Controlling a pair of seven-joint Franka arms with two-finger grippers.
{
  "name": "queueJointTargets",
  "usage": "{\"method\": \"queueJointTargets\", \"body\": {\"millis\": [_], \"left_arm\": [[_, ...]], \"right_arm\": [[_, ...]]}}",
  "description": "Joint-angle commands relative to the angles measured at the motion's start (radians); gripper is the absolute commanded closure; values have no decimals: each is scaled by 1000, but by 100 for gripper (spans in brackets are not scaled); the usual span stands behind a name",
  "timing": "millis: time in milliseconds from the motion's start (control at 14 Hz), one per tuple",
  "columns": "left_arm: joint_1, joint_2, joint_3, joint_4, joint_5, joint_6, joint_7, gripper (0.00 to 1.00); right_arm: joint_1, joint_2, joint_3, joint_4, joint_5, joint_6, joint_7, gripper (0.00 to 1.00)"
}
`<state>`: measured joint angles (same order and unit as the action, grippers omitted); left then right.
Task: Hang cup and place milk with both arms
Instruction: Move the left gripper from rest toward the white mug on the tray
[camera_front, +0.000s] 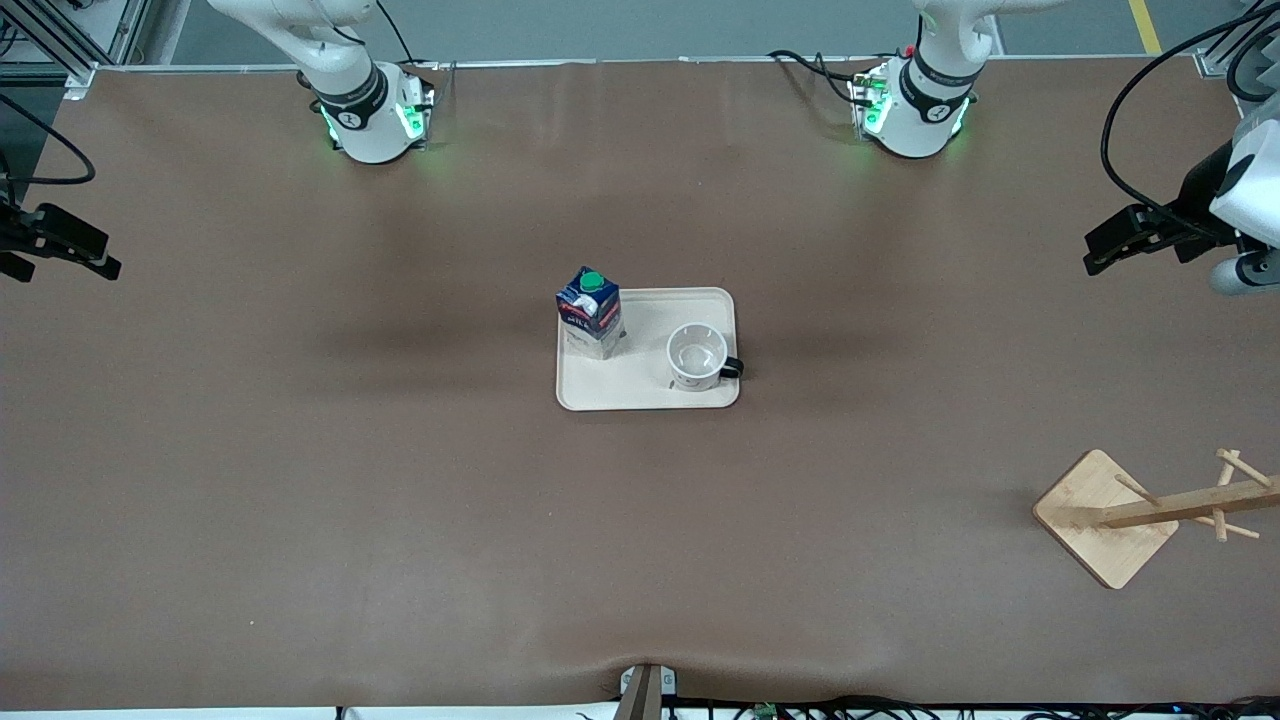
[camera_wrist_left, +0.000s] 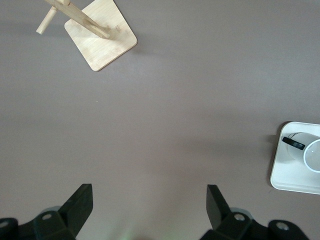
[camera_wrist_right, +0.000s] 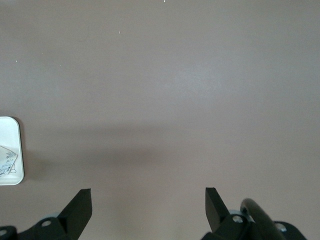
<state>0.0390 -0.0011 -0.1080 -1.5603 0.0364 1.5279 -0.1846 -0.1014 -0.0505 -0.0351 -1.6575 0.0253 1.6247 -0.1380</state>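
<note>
A cream tray (camera_front: 648, 395) with rounded corners is seen at the middle of the brown table (camera_front: 400, 520). The milk (camera_front: 590, 312), a dark-blue and white gable-top carton with a round green cap, is stood upright in the tray corner toward the right arm's end and the arm bases. The cup (camera_front: 697, 356), a small white mug, is set upright near the tray edge toward the left arm's end, its thin black handle reaching over that edge. A wooden rack (camera_front: 1140, 515) is placed near the table corner at the left arm's end, nearer the front camera. The left gripper (camera_front: 1120, 240) and right gripper (camera_front: 70, 250) are held spread and empty over opposite table ends, with wide bare tabletop around the tray.
</note>
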Motion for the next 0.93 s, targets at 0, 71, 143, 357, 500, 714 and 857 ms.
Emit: {"method": "queueJointTargets", "body": {"millis": [0, 71, 143, 357, 500, 714, 857], "left_arm": [[-2, 9, 1, 20, -10, -12, 14, 0], [-4, 9, 1, 22, -10, -12, 13, 0], [-4, 9, 1, 22, -10, -12, 13, 0], [-2, 21, 1, 22, -13, -12, 13, 0], [-5, 70, 1, 23, -15, -12, 16, 0], [-5, 81, -7, 28, -16, -12, 10, 0], [-5, 82, -24, 25, -16, -12, -2, 0]], "right_arm": [[-20, -15, 11, -7, 21, -8, -9, 0], [-20, -15, 11, -7, 21, -9, -9, 0], [-20, -15, 11, -7, 21, -8, -9, 0], [-21, -15, 11, -7, 21, -8, -9, 0], [-21, -15, 11, -7, 22, -8, -9, 0], [-21, -15, 11, -7, 24, -8, -9, 0], [-21, -15, 11, -7, 24, -8, -9, 0]]}}
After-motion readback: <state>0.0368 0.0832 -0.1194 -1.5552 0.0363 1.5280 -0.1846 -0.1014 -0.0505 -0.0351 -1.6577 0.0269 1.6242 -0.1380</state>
